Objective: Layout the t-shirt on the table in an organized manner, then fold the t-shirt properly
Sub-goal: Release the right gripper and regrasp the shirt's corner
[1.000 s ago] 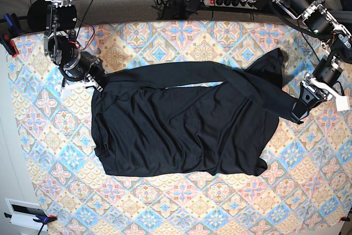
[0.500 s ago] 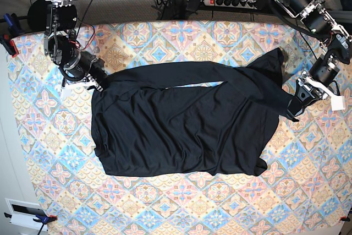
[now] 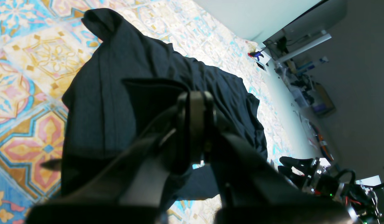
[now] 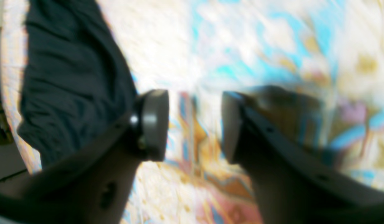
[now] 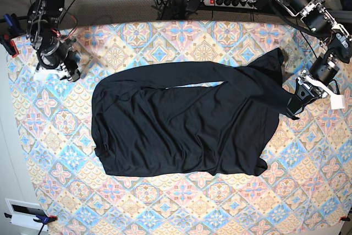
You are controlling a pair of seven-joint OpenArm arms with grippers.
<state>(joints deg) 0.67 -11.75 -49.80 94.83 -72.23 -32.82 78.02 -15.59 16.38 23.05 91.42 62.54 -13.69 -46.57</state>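
The black t-shirt (image 5: 181, 125) lies spread across the middle of the patterned table (image 5: 165, 202), its top edge folded over in a long band and its right end bunched toward a raised corner. My left gripper (image 5: 291, 109) sits at the shirt's right edge, shut on a fold of the fabric; the left wrist view shows the t-shirt (image 3: 117, 62) gathered around the pinched left gripper (image 3: 195, 124). My right gripper (image 5: 71, 72) hovers over bare cloth, up and left of the shirt. In the right wrist view the right gripper (image 4: 195, 124) stands open and empty, the t-shirt (image 4: 70, 77) off to its left.
A power strip (image 5: 225, 1) and cables lie beyond the table's far edge. A red-and-blue clamp (image 5: 8, 42) grips the table's left edge. A white box (image 5: 25, 213) sits off the near left corner.
My right gripper opened, let go of the shirt's upper left corner and drew away up and left. My left gripper shifted slightly up and left, still holding the fabric.
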